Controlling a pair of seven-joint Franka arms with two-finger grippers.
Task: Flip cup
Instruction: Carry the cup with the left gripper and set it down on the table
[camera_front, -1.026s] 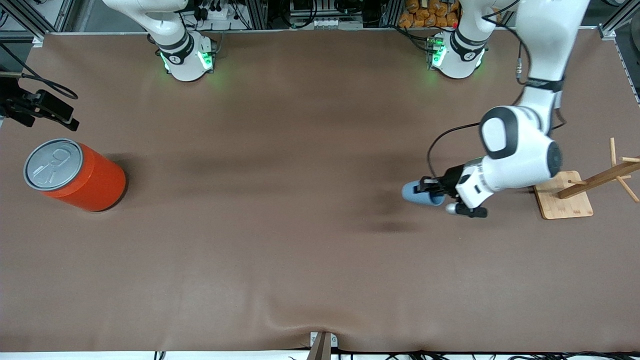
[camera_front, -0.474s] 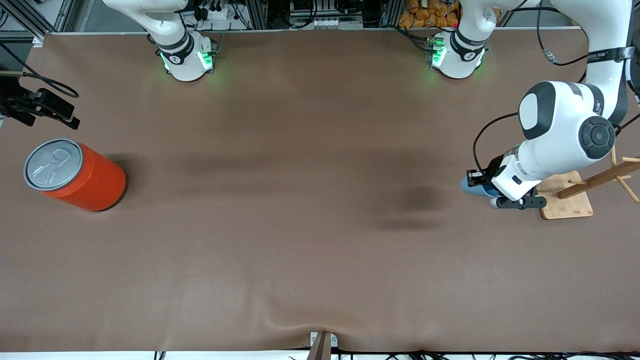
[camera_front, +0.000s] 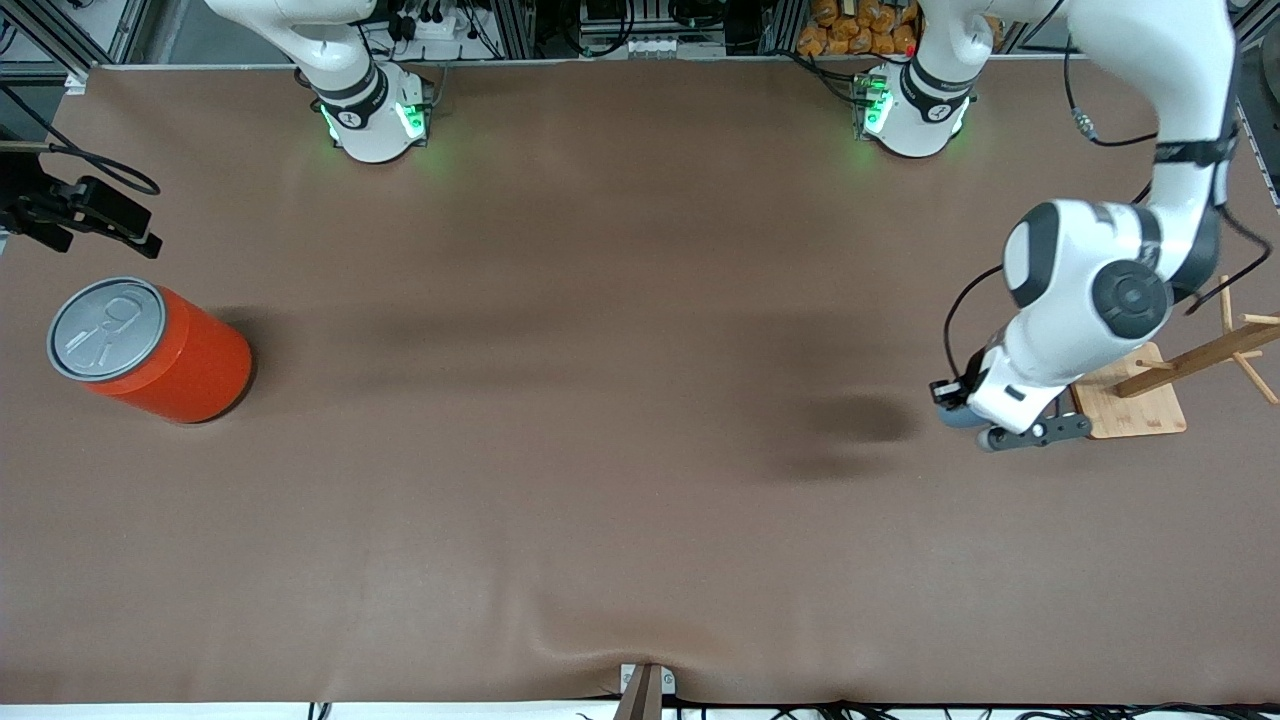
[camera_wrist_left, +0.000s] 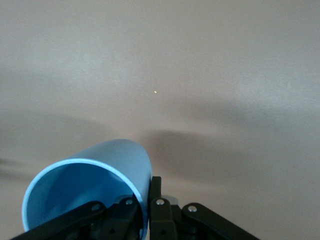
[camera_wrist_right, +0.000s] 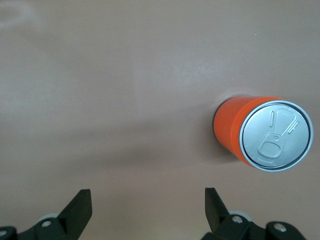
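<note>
Brown table (camera_front: 600, 450), orange can (camera_front: 150, 350), wooden rack (camera_front: 1150, 385)

The high front camera faces both arm bases across the table (camera_front: 600, 480). Each wrist camera looks down closely; front and right wrist views share the can (camera_front: 150, 350).

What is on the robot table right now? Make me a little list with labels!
cup: light blue cup, held up over the table near the wooden stand
left pincer: left pincer shut on the cup's rim
right pincer: right pincer open, holding nothing, up over the table near the can; this arm waits
can: big orange can standing upright at the right arm's end
</note>
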